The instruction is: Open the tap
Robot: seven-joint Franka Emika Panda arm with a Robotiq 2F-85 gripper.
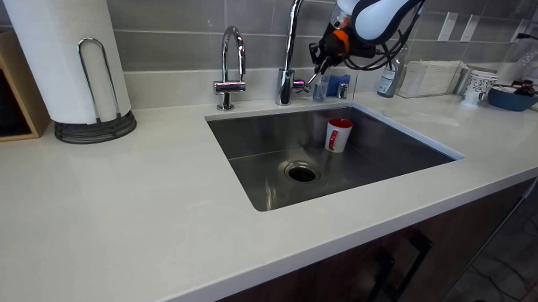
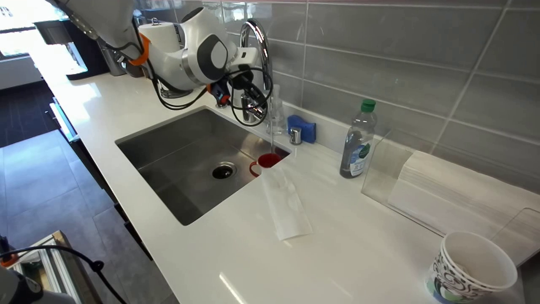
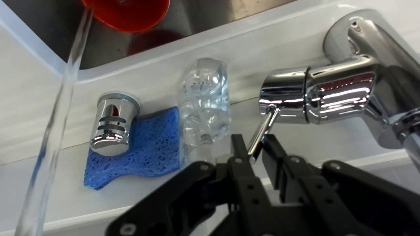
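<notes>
The tap, a tall chrome gooseneck, stands behind the sink in both exterior views [image 1: 291,40] [image 2: 265,46]. Its body [image 3: 344,90] and thin side lever [image 3: 264,129] show in the wrist view. My gripper [image 3: 253,136] has its black fingers partly closed with the lever slanting between them; both fingers appear to touch it. The gripper also shows at the lever in an exterior view [image 1: 319,67]. A clear stream of water [image 3: 64,111] runs from the spout. It falls into a white mug with a red inside [image 1: 338,139] in the sink.
A clear bottle [image 3: 203,101], blue sponge [image 3: 147,147] and chrome cylinder [image 3: 113,124] stand close beside the lever. A short chrome tap [image 1: 229,69] is on the other side. A dish soap bottle [image 2: 357,143] stands by a napkin holder [image 2: 443,198]. The sink [image 1: 253,178] lies in front.
</notes>
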